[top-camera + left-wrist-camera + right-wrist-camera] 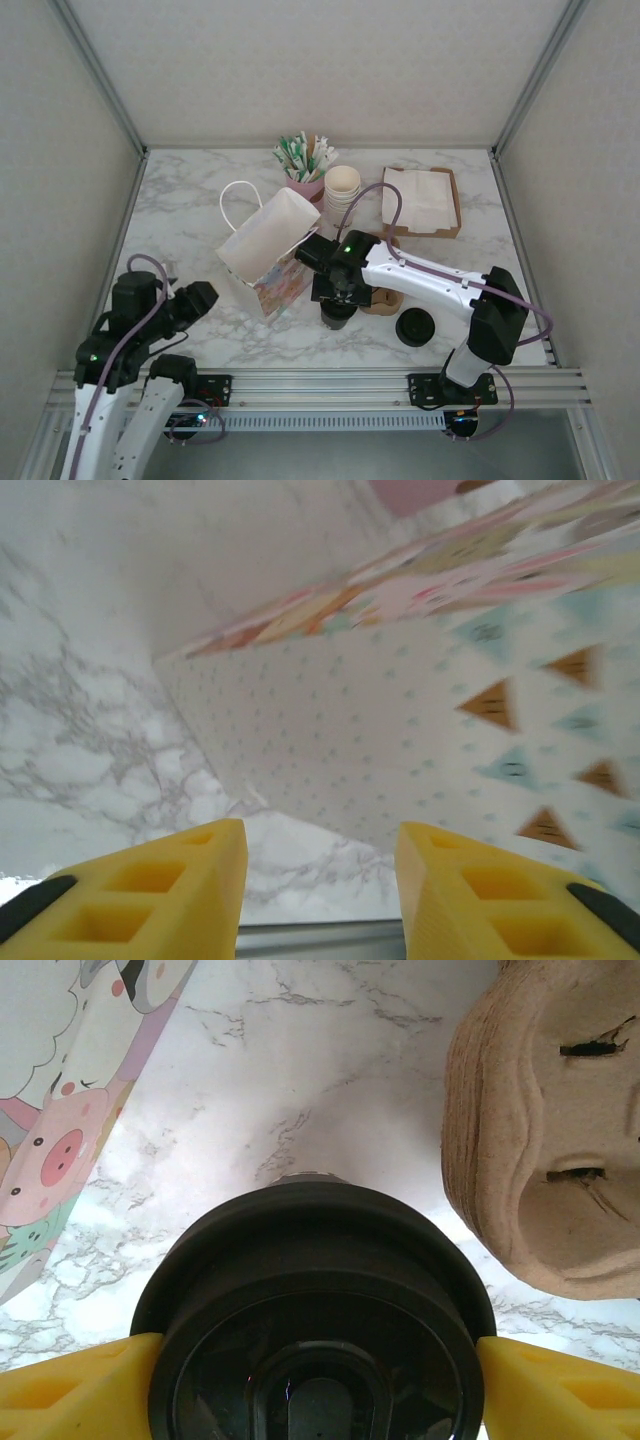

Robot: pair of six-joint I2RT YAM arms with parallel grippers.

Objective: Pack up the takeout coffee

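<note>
- The right gripper [320, 1385] is clamping the black-lidded coffee [318, 1260] between its yellow fingers.
- A bag [60, 1090] printed with cartoon pigs is standing to its left, a pulp tray [545, 1130] to its right.
- The left gripper [320, 885] is standing narrowly apart, empty, facing the bag.

The top view looks steeply down from behind the arm bases [200, 386] over the whole marble surface [180, 215]. The left wrist camera faces out past its fingers [150, 900], very near the patterned paper bag [400, 740]; the right wrist camera sits close above the lidded coffee cup [320, 1300], the same bag along one side.
</note>
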